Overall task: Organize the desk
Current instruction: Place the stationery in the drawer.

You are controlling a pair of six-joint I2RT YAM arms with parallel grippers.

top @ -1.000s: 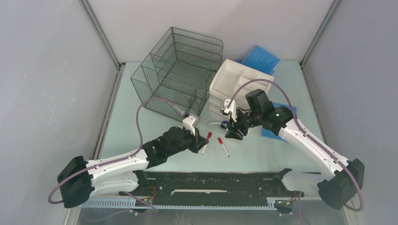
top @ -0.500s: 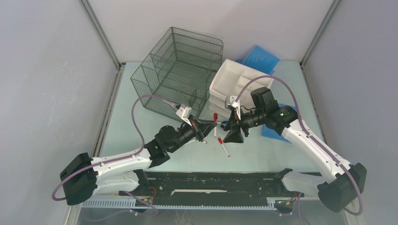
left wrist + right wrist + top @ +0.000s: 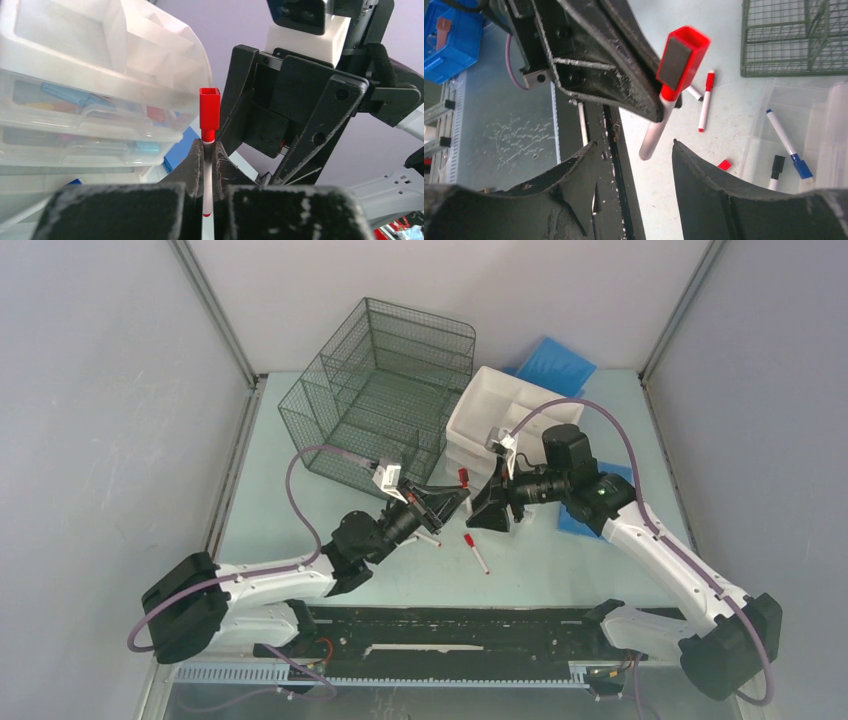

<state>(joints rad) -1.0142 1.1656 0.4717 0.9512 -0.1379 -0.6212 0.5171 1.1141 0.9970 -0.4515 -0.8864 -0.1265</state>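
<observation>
One mesh organizer, one drawer unit

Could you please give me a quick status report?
Left gripper shut on red-capped marker, held aloft. Right gripper open, facing it. Loose markers on desk. Path clear.

The top view looks steeply down on the whole tabletop from high behind its near edge. Each wrist view sits close behind its own fingers, the left pincer and right pincer facing each other; both frame the red-capped marker.
</observation>
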